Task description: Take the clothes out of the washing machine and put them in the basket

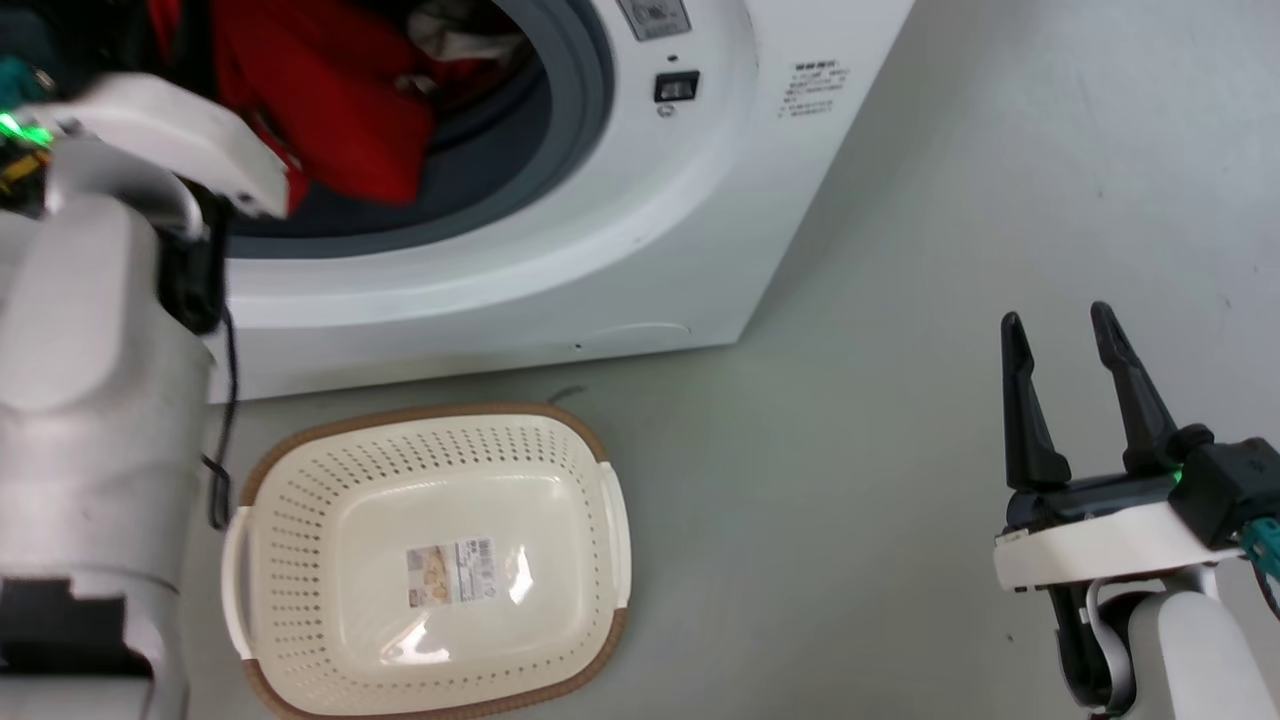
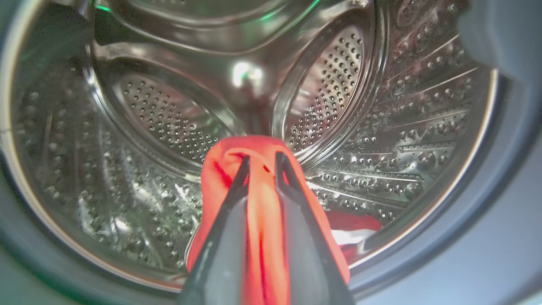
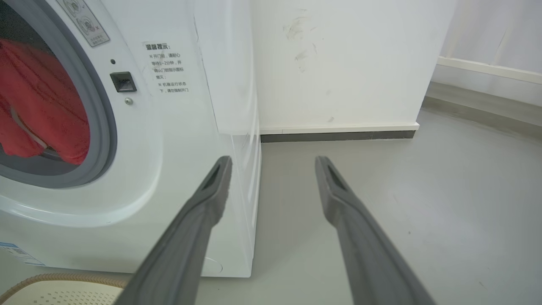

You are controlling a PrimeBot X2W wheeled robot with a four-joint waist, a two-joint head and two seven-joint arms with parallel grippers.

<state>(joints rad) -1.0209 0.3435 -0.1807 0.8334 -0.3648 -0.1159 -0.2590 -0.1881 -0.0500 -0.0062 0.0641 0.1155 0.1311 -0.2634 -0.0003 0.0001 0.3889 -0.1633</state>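
The white washing machine (image 1: 640, 220) stands with its round grey-rimmed porthole open, and red clothes (image 1: 330, 110) bulge at the opening. Inside the steel drum (image 2: 169, 118), my left gripper (image 2: 261, 161) is shut on a plain red garment (image 2: 222, 163) that drapes down between and around the fingers. Low in the drum, to the right, lies a second red piece with a white band (image 2: 353, 228). On the floor before the washer sits the cream basket (image 1: 420, 412) with nothing in it. My right gripper (image 1: 1060, 330) hovers open over the floor to the basket's right.
My pale left forearm (image 1: 90, 330) fills the left side, and a black cable (image 1: 222, 420) hangs from it near the basket. Grey floor (image 1: 850, 500) spreads to the right of the washer. A white wall with a dark baseboard (image 3: 338, 135) stands behind.
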